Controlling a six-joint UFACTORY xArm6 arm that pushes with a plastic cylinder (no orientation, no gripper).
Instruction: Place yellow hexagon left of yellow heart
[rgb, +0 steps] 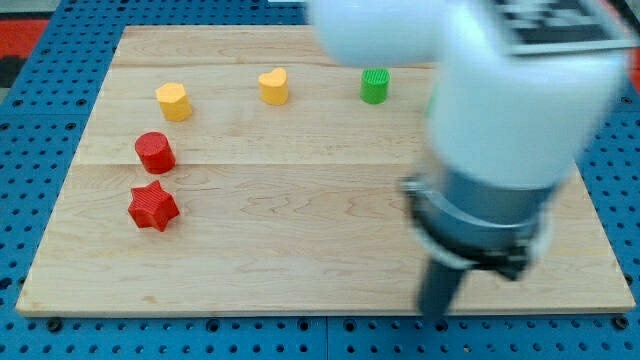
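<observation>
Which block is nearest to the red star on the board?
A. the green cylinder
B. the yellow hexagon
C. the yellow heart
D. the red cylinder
D. The red cylinder sits just above the red star near the view's left, while the yellow hexagon, the yellow heart and the green cylinder lie farther toward the view's top.

Wooden board (330, 260), yellow hexagon (173, 101), yellow heart (274, 86), green cylinder (375, 86), red cylinder (155, 152), red star (153, 206)

Hexagon (173, 101) sits left of the heart (274, 86), the cylinder (374, 85) further right. Below the hexagon sits the round block (155, 152), the star (153, 206) beneath it. My tip (437, 312) sits well right, near the board's (300, 250) bottom edge.
</observation>
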